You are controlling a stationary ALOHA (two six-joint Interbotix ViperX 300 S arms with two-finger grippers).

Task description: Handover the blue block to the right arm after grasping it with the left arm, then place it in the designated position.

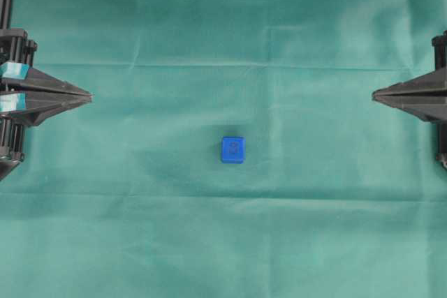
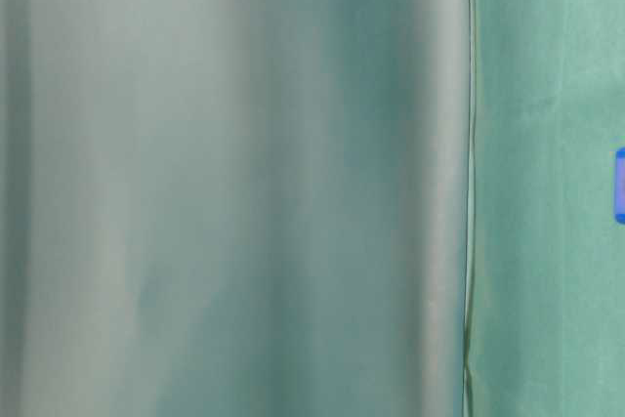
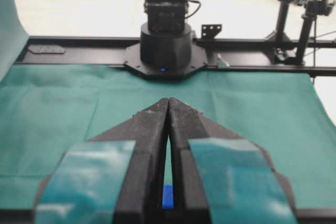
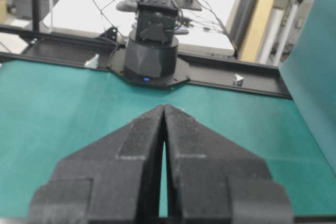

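Overhead view: blue block (image 1: 232, 149) sits alone mid-cloth on the green cloth (image 1: 223, 33) — untouched. Left gripper (image 1: 87, 96), teal-taped, and right gripper (image 1: 376, 94) both rest closed and empty at opposite edges. Grasp, handover and placement all remain — no placement marks are visible.

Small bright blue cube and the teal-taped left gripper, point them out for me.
Small bright blue cube (image 1: 232, 149): overhead view, middle of its top face.
Teal-taped left gripper (image 1: 86, 95): overhead view, at its closed fingertips.

A creased green cloth (image 1: 223, 47) covers the bench, edged by a black frame rail (image 3: 79, 51) with camera stands (image 3: 283, 19) behind.
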